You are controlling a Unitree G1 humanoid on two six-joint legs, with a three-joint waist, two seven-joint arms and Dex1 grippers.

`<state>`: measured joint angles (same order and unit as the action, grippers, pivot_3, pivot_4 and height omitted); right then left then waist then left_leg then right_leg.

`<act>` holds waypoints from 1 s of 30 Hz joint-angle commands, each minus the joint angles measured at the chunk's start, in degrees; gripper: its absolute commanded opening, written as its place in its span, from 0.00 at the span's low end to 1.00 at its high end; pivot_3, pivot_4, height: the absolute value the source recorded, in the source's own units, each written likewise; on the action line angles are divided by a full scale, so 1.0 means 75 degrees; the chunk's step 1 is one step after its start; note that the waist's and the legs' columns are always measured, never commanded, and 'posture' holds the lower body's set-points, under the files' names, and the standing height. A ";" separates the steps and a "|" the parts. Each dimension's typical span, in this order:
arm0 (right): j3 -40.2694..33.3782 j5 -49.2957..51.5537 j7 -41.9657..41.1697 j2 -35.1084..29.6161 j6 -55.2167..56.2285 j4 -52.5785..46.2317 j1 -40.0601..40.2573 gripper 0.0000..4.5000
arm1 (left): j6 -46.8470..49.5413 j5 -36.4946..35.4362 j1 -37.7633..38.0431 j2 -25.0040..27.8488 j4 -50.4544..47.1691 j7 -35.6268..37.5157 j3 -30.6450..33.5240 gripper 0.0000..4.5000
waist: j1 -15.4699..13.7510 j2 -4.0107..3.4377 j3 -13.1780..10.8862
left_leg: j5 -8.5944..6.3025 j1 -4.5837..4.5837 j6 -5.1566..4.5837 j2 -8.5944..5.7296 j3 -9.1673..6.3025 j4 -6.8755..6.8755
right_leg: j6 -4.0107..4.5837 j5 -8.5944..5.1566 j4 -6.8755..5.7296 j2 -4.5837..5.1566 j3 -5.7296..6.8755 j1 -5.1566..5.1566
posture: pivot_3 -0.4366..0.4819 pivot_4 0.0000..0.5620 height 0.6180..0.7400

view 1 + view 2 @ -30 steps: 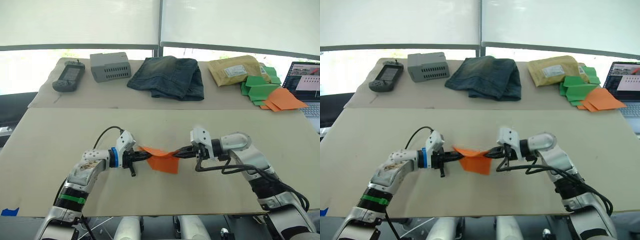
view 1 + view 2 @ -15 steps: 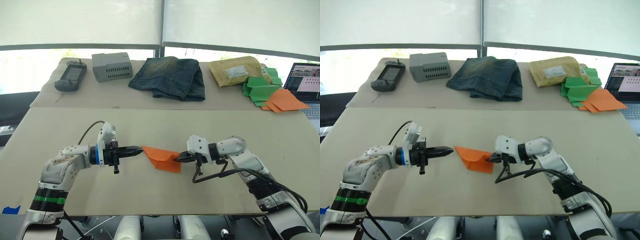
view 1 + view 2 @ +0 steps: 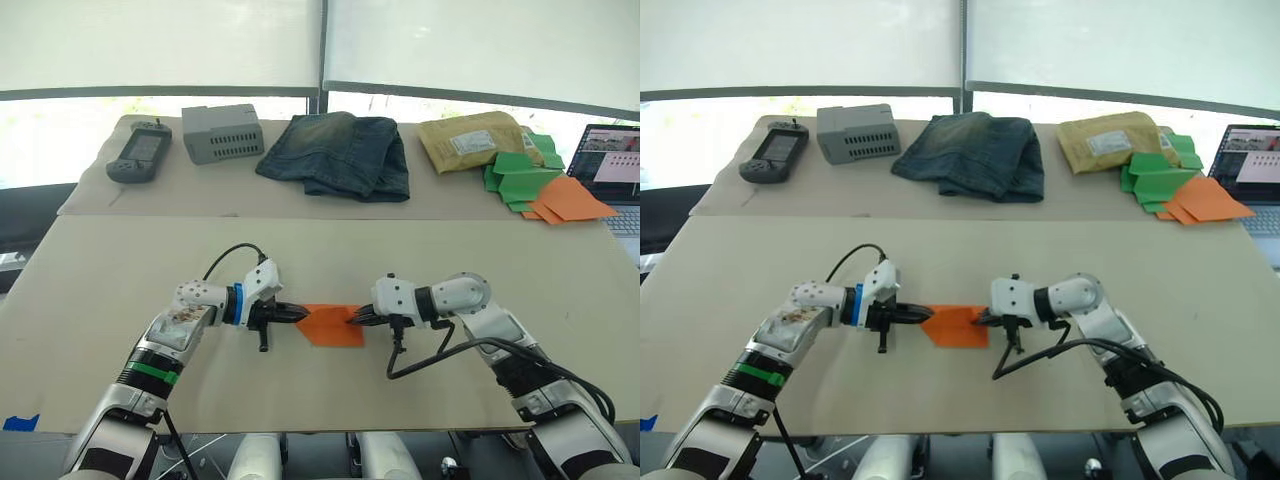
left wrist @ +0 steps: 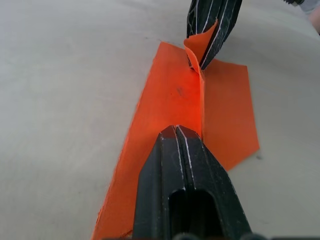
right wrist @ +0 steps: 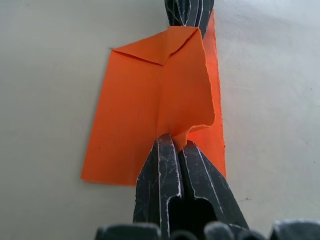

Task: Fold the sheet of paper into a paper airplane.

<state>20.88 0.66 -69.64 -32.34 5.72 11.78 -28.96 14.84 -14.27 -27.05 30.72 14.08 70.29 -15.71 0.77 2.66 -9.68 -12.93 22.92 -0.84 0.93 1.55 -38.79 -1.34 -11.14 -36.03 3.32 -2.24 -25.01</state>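
Hidden: the sheet of paper's (image 3: pixel 331 325) L and R ends are covered by the fingertips; fold layers are hard to tell apart in head views.
Left gripper (image 3: pixel 300 314): fingers pressed together, L end of the sheet is pressed down beside the raised crease.
Right gripper (image 3: pixel 353 319): fingers closed, R end of the same upstanding flap is clamped.
Sheet: laid on the near table (image 3: pixel 110 290), centre, between both grippers; long axis runs L–R, gripper to gripper; crease ridge stands up along it.
Far table: controller (image 3: pixel 138 153), grey box (image 3: pixel 223 132), jeans (image 3: pixel 339 154), padded envelope (image 3: pixel 477 139), piled green and orange paper (image 3: pixel 538 182); laptop (image 3: pixel 618 172) is cut off at the R edge.
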 commanded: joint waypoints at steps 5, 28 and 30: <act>-0.0196 0.0138 0.0102 -0.0159 -0.0353 -0.0666 0.0225 0.00 | -0.0192 0.0306 0.0052 -0.0185 0.0434 0.0148 -0.0169 0.00 | -0.0016 -0.0003 0.0002 | 0.0000 -0.0002 0.0000 -0.0001 0.0000 -0.0001 | -0.0003 -0.0002 0.0000 0.0002 0.0001 0.0003 | 0.48 0.27 0.85; -0.1243 0.2171 0.0098 -0.0026 -0.3984 -0.1201 0.0619 0.52 | -0.0075 0.0241 0.0121 -0.0417 0.0466 0.0204 0.0008 0.00 | -0.0028 -0.0003 0.0002 | 0.0000 0.0008 -0.0001 0.0000 -0.0001 -0.0010 | -0.0011 0.0000 0.0000 0.0009 0.0000 -0.0001 | 0.48 0.27 0.85; -0.1294 0.2284 0.0061 0.0036 -0.4168 -0.1125 0.0577 0.38 | -0.0076 0.0244 0.0105 -0.0413 0.0475 0.0209 0.0014 0.00 | -0.0030 -0.0003 0.0002 | 0.0001 0.0006 -0.0001 0.0000 -0.0001 -0.0010 | -0.0012 0.0001 0.0000 0.0009 0.0000 0.0000 | 0.48 0.27 0.85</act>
<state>12.76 15.50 -68.66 -32.16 -24.47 3.65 -23.84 13.71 -13.57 -27.04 27.92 16.58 71.50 -14.34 0.55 2.64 -9.67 -12.93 22.97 -0.85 0.93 1.53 -38.87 -1.43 -11.14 -36.04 3.38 -2.23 -25.01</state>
